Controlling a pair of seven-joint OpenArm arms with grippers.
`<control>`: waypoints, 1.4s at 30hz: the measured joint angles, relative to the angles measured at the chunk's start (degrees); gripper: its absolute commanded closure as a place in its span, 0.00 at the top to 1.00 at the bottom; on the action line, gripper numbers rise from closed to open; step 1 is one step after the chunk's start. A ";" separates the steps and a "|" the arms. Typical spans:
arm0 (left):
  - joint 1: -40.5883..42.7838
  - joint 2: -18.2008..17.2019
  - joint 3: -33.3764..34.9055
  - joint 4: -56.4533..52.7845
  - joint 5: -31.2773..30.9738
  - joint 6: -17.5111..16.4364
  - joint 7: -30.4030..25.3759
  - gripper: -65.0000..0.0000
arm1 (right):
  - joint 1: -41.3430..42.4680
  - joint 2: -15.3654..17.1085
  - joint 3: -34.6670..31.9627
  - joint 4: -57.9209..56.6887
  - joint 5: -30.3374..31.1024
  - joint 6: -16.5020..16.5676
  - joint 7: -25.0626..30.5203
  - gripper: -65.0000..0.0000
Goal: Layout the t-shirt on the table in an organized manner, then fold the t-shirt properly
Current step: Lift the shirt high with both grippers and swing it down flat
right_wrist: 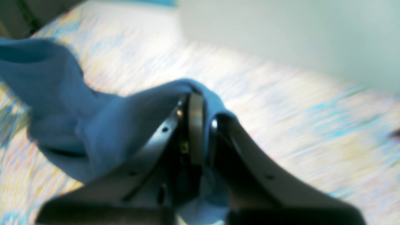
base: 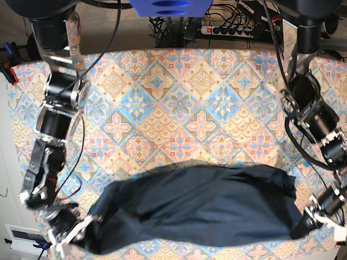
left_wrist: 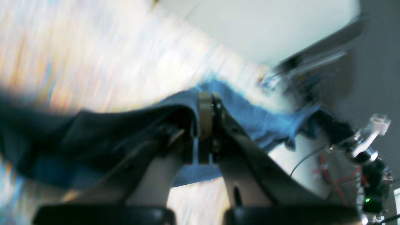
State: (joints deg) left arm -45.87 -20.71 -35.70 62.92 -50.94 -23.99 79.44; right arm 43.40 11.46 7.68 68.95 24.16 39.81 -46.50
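The dark navy t-shirt hangs stretched in a wide band between my two grippers, high over the near part of the patterned table. In the base view my right gripper pinches its left end and my left gripper pinches its right end. The left wrist view shows the left gripper shut on a fold of the t-shirt, with cloth draped to both sides. In the right wrist view the right gripper is shut on a bunched edge of the t-shirt. Both wrist views are motion-blurred.
A power strip with cables lies beyond the table's far edge. A white box sits off the table's near left corner. The right arm with its wiring shows at the far end of the shirt in the left wrist view.
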 measured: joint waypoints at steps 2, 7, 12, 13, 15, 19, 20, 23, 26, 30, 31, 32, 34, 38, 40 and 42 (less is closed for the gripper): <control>-4.31 -0.15 1.11 -0.20 2.49 0.15 0.11 0.00 | 4.50 0.90 0.26 0.00 0.20 0.26 -1.05 0.01; -13.35 1.05 5.18 -0.72 4.11 0.00 0.55 0.00 | 13.94 3.93 -0.55 -0.48 0.37 0.55 -1.40 0.01; -23.65 3.21 7.37 -8.72 5.05 -0.02 -0.66 0.00 | 22.18 7.15 -0.31 -5.05 0.13 0.04 -1.33 0.01; -24.72 3.30 7.32 -9.49 5.51 0.11 -1.77 0.00 | 22.95 7.58 -0.22 -5.22 0.09 0.04 -1.62 0.01; -26.69 3.41 7.08 -10.10 5.88 -0.04 -1.99 0.00 | 23.69 8.09 -0.24 -5.01 0.15 0.04 -1.53 0.01; -26.88 2.45 6.97 -9.99 5.09 -0.09 0.26 0.00 | 23.41 8.94 -0.26 -0.44 4.11 0.20 -7.04 0.01; -26.27 1.64 7.02 -9.99 4.85 -0.17 1.31 0.00 | 22.75 9.44 -0.13 1.22 6.14 0.24 -8.07 0.01; -21.46 -0.72 7.04 -9.60 0.44 -0.26 0.90 0.00 | 14.60 13.09 0.09 7.23 13.75 0.74 -6.73 0.01; -12.57 -4.02 7.04 -9.84 -1.27 0.00 2.25 0.00 | 1.95 14.91 0.26 13.70 13.66 -0.81 -12.13 0.01; -1.40 -4.66 7.48 -5.77 -6.49 -0.09 2.21 0.00 | -8.83 15.26 -0.28 23.23 15.32 0.26 -13.03 0.01; 1.79 -4.92 7.41 -3.41 -8.04 -0.07 2.16 0.00 | -11.10 15.52 -0.20 25.86 16.41 0.42 -11.74 0.01; 5.38 -5.55 7.26 -0.57 -8.28 -0.15 1.92 0.00 | -14.25 15.67 -0.09 29.00 17.00 -0.11 -10.36 0.01; 12.37 -7.10 7.10 5.44 -9.22 -0.09 1.90 0.00 | -20.79 15.54 1.11 33.77 16.52 0.33 -11.50 0.01; 23.23 -7.65 6.93 13.16 -10.60 0.11 1.11 0.00 | -30.95 15.54 2.12 38.80 16.11 0.39 -12.66 0.01; 29.27 -6.95 7.32 16.70 -11.85 -0.26 1.84 0.00 | -35.32 15.54 2.12 40.39 16.76 0.31 -11.34 0.01; 35.52 -7.58 7.63 19.76 -12.61 -0.24 2.16 0.00 | -40.39 15.52 2.05 40.65 16.65 0.20 -11.28 0.01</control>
State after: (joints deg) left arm -10.35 -28.29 -28.08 82.67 -63.55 -24.23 81.60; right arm 3.01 26.98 9.74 109.60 40.82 40.01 -57.78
